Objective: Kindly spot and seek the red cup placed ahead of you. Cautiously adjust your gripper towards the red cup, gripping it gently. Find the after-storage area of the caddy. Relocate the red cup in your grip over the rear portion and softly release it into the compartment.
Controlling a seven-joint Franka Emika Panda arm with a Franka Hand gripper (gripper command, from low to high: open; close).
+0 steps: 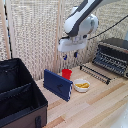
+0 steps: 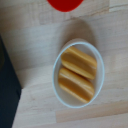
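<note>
Robot arm hangs above a red cup on a wooden desk.

From the exterior view's left: the black caddy [image 1: 20,95] sits at the desk's [image 1: 100,107] edge, its rear portion [image 1: 14,72] behind the cross divider; a blue panel [image 1: 56,84] stands upright; the red cup [image 1: 66,74] stands just behind it, beside a white bowl [image 1: 81,85] of yellow food; a dark toaster oven [image 1: 114,56] sits far right. The gripper [image 1: 70,55] hovers above the cup, jaws parted, holding nothing.
</note>
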